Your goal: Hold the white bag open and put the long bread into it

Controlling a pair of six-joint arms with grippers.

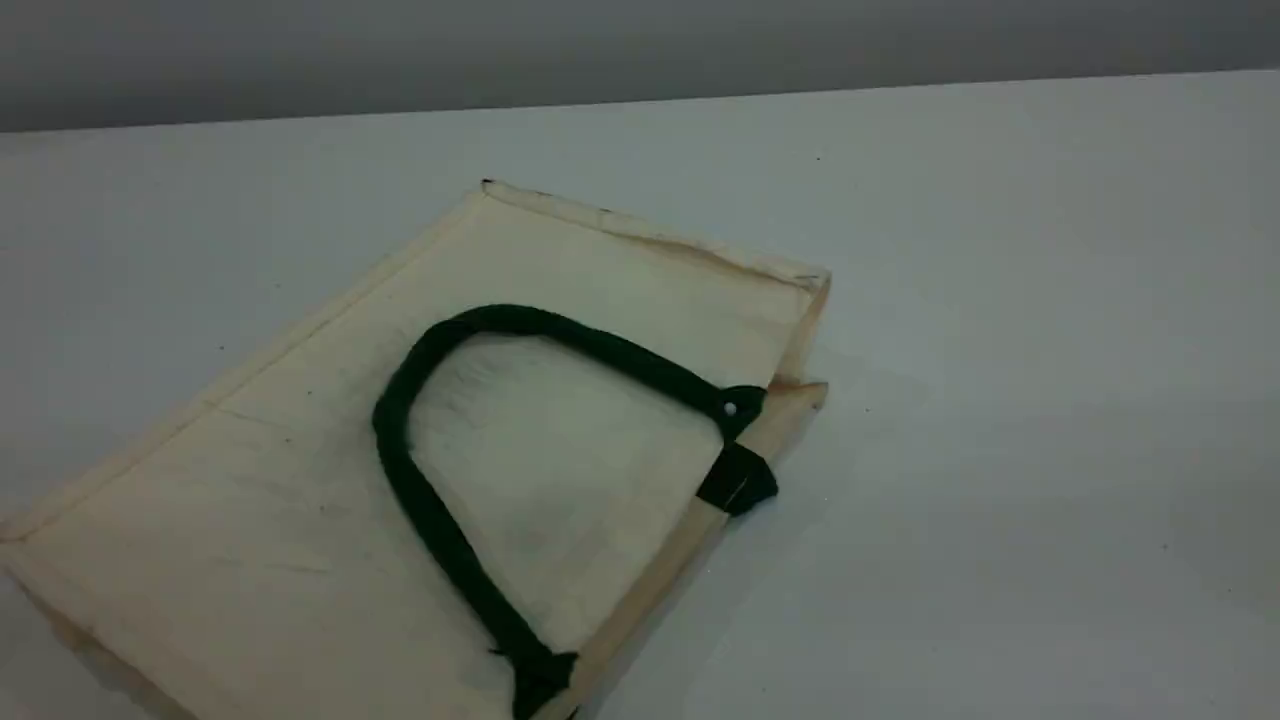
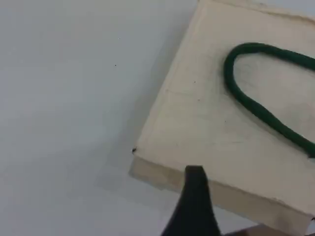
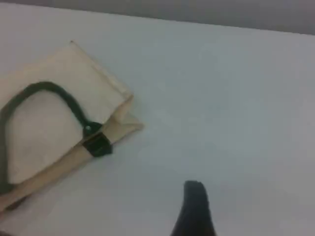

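Lying flat on the pale grey tabletop (image 1: 1000,300), the large cream-white canvas bag (image 1: 300,520) occupies the left and centre of the scene view, with its mouth edge facing right. A dark green rope-like handle (image 1: 420,360) rests in an arch on the upper panel, and a dark green fabric tab (image 1: 738,480) sits at the mouth edge, where the handle end is fixed with a small metal rivet. The bag is folded shut.

Left wrist view: one dark fingertip of the left gripper (image 2: 194,206) shows at the bottom edge, over a corner of the bag away from the mouth; it does not touch the canvas. Its claw is spread wide and carries nothing.

Right wrist view: one dark fingertip of the right gripper (image 3: 194,209) shows at the bottom edge, over bare tabletop to the right of the bag mouth, apart from the bag. Its claw is likewise spread and carries nothing.

The long bread appears in none of the three views. Neither arm appears in the scene view.
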